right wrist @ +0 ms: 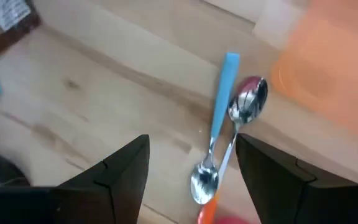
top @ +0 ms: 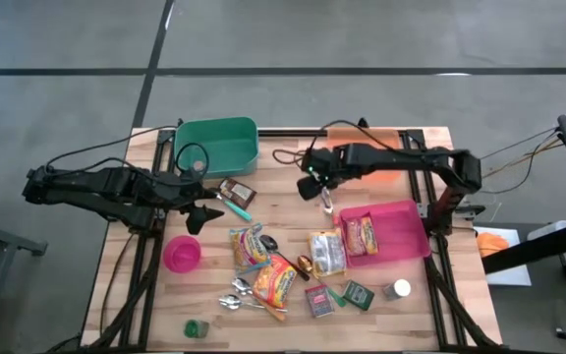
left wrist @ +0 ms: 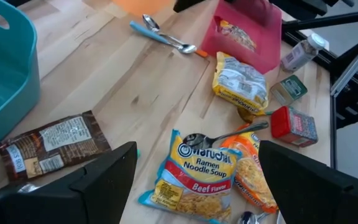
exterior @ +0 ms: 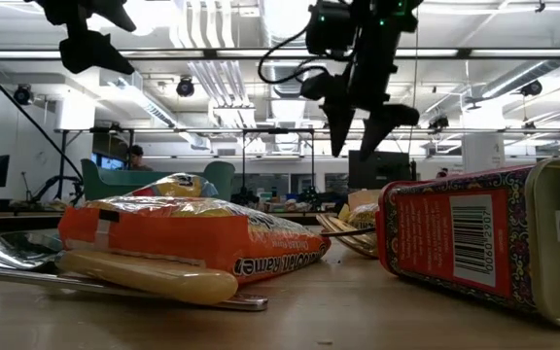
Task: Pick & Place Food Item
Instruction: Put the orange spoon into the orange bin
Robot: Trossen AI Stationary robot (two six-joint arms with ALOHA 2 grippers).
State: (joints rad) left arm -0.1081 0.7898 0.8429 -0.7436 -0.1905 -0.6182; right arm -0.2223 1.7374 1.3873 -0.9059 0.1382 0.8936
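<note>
While the left pincer (top: 200, 212) is parked wide and empty beside the teal bin (top: 216, 145), nothing is seen inside that bin. Mid-bench, the beef noodle packet (top: 249, 246) and orange ramen packet (top: 275, 277) lie unpicked. Further right, the right pincer (top: 326, 202) is held half spread, empty, over two spoons (right wrist: 229, 134); one packet is already lodged in the pink tray (top: 406, 231).

The pale wooden desk (top: 214, 295) is smooth, with visible grain. Two shiny metal spoons (right wrist: 229, 140), one blue-handled, reflect light like mirrors. The blue-and-yellow beef noodle soup packet (left wrist: 194, 171) is glossy, crinkled plastic film. The deep teal bin (top: 216, 144) and flat pink tray (top: 401, 236) look like matt moulded plastic.
</note>
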